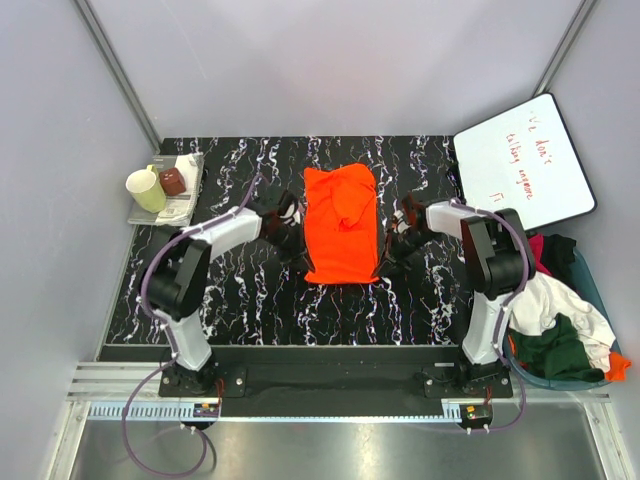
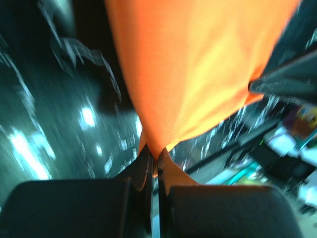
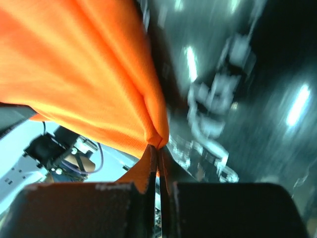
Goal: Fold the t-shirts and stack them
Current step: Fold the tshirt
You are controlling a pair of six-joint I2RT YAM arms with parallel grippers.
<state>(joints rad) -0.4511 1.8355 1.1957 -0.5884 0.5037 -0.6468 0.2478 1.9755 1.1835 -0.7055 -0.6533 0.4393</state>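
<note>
1. On the left half of the counter (image 1: 250, 300), your left arm reaches forward and bends inward at the elbow. It brings the left pincer (image 1: 291, 212) low against the left edge of the orange t-shirt (image 1: 340, 225).
2. Your right arm mirrors that pose on the other side, with the right pincer (image 1: 405, 224) at the shirt's right edge.
3. In the left wrist view, the left pincer's jaws are pressed together on a pinch of orange fabric. The cloth fans away from the tips in taut creases.
4. The right wrist view shows the same: the jaws are clamped on a gathered corner of orange cloth.
5. The orange t-shirt lies in the middle of the counter between the two pincers. It forms a tall, narrow rectangle with a rumpled fold near its far end.
6. The other t-shirts (image 1: 560, 305) are white, dark green, magenta-red and black. They sit heaped in a bin (image 1: 545, 378) just off the counter's right edge, beside your right arm.
</note>
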